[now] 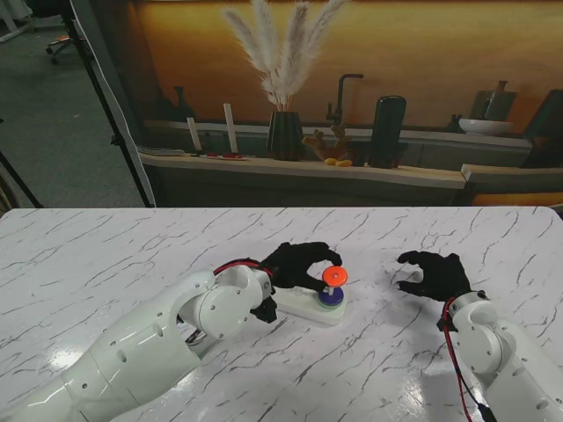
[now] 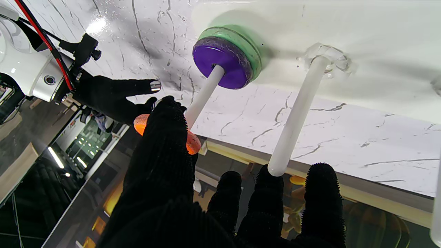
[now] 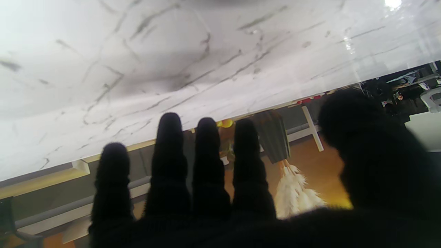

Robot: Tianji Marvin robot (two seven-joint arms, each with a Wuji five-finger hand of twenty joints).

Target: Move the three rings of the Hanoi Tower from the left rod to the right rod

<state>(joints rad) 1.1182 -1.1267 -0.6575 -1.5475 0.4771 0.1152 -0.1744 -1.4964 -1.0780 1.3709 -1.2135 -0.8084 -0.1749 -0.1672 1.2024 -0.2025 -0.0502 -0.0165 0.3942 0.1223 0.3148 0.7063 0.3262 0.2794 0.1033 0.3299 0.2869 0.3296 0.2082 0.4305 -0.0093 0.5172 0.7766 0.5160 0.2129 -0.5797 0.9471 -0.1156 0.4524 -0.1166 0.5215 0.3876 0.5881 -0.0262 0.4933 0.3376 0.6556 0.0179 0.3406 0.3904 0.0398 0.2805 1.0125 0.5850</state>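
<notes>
The white tower base (image 1: 299, 305) lies mid-table. On its right rod (image 2: 203, 94) a purple ring (image 2: 222, 63) rests on a green ring (image 2: 253, 51) at the bottom. An orange ring (image 1: 334, 276) sits at the top end of that same rod, pinched by the thumb and a finger of my left hand (image 1: 297, 262); the thumb (image 2: 165, 144) hides most of the orange ring (image 2: 140, 124). The middle rod (image 2: 298, 113) is bare. My right hand (image 1: 434, 273) hovers to the right of the base, fingers spread, holding nothing.
A third bare rod (image 2: 436, 206) shows only at the edge of the left wrist view. Beyond the table's far edge runs a shelf with a dark vase of pampas grass (image 1: 283, 132), bottles and a bowl (image 1: 485, 126).
</notes>
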